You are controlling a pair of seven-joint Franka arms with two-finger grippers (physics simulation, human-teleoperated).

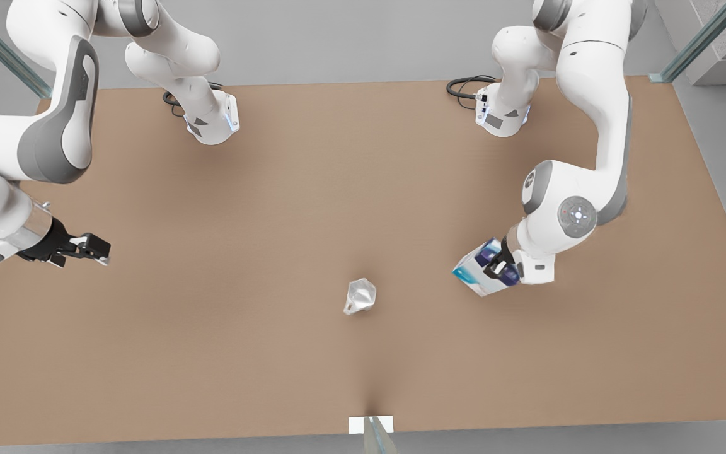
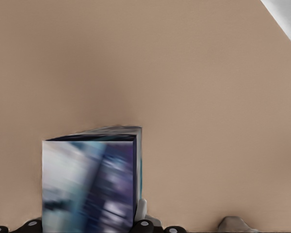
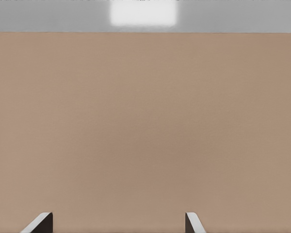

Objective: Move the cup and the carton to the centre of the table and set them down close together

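Note:
The pale faceted cup (image 1: 360, 296) lies tipped on the table (image 1: 275, 189), near the middle and toward the front edge. To the front view's right of it, my left gripper (image 1: 498, 268) is shut on the white, blue and teal carton (image 1: 475, 275), holding it tilted high over the table. In the left wrist view the carton (image 2: 89, 179) sits close between the fingers (image 2: 141, 212). My right gripper (image 1: 95, 249) waits at the front view's left, open, its fingertips (image 3: 40, 223) apart over bare tabletop.
A small white tab (image 1: 358, 425) marks the table's front edge, just below the cup. Both arm bases (image 1: 212, 123) (image 1: 501, 113) stand at the far edge with black cables beside them. Bare tabletop stretches between the cup and the carton.

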